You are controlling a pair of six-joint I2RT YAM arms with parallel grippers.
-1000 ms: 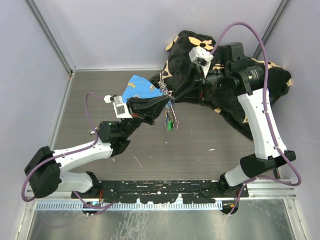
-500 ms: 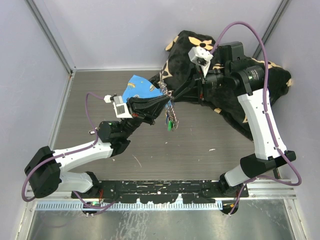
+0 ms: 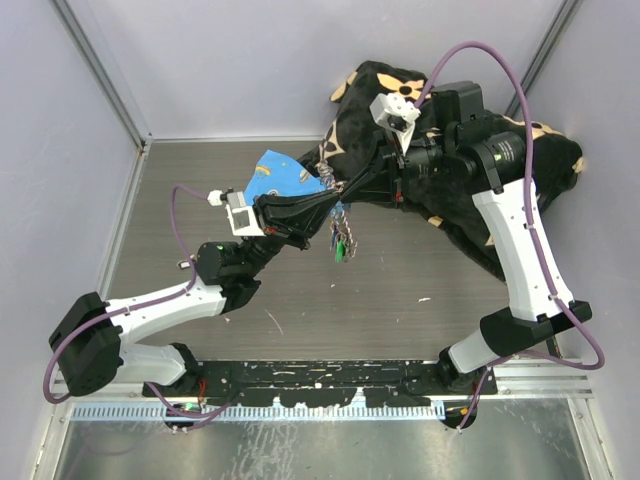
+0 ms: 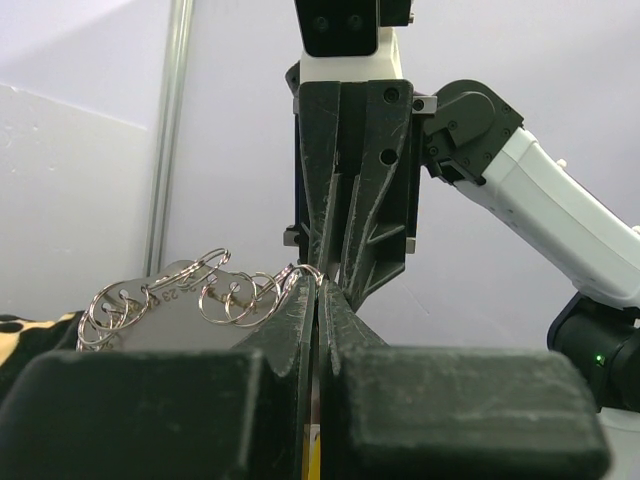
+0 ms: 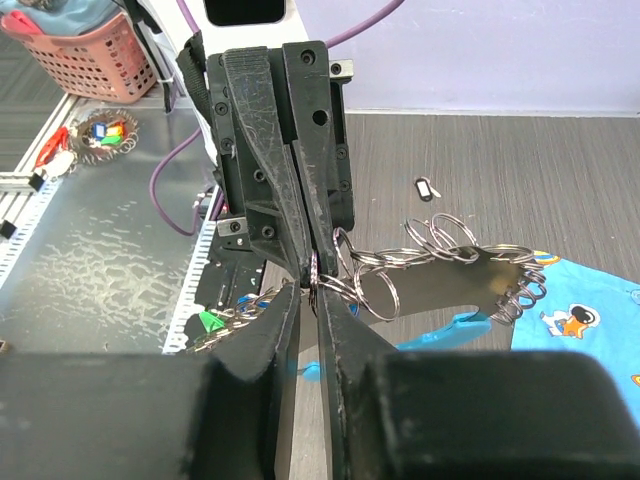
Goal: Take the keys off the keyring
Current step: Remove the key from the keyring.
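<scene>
The left arm (image 3: 170,305) starts at the near left corner of the table (image 3: 330,320), lies low and stretches diagonally toward the middle. The right arm (image 3: 520,240) rises from the near right corner, bends at its elbow over a black flowered cloth (image 3: 370,100) and points to the left. In this way the two sets of jaws meet tip to tip above the table, just beside a blue printed cloth (image 3: 275,180). There are two arms, two cloths and one keyring (image 3: 338,212), which hangs in the air between the tips and does not touch the table. Seen from the wrist cameras, the keyring is a chain of thin silver split rings with one flat metal tag (image 5: 440,285) on it. I count more than ten rings, but they overlap, so this number is not sure. The keys (image 3: 342,248) hang below it in one small bunch, and a green head and a blue one are visible from above. One small white tag (image 3: 424,299) lies alone on the table, well apart from the bunch. The jaws of the left arm are fully closed and pinch the wire of one ring at the very tip. The jaws of the right arm are almost together, with only a narrow slit, and a ring wire sits in that slit, so they grip the keyring from the opposite side.
</scene>
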